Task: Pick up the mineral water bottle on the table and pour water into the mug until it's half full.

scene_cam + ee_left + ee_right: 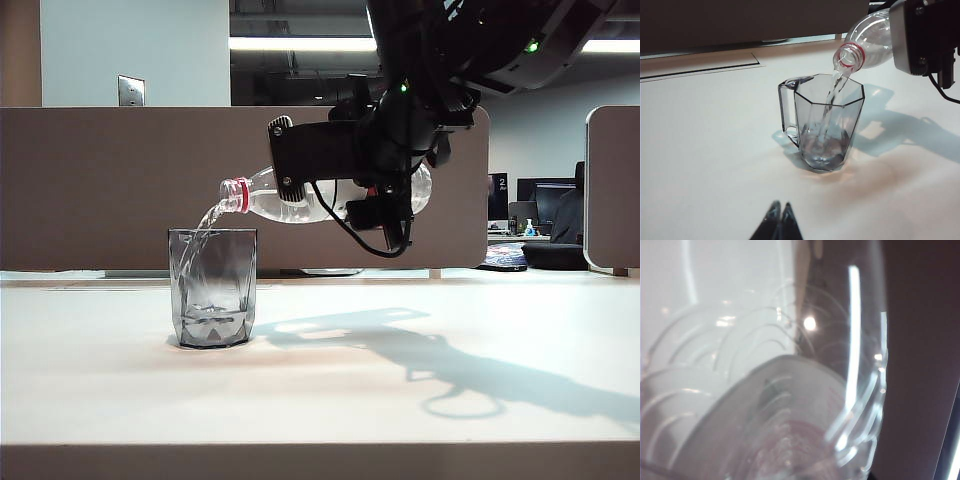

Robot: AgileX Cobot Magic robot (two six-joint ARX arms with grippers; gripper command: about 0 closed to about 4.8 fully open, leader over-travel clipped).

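The right end effector (375, 185) clamps the mineral water bottle (290, 200), tipped nearly level, mouth at 9 o'clock above the mug (212, 288) on the bench (120, 380). Water (832, 100) streams in; the level looks low. The tilt should hold steady, righting near half. The left end effector (779, 220) rests pressed together, near the mug.

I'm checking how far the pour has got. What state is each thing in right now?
mineral water bottle: uncapped, tipped near level, mouth over the mug.
water: streaming into the mug.
mug: upright on the table, only the bottom filled.
right gripper: shut on the bottle.
left gripper: fingers together, low over the table, holding nothing.
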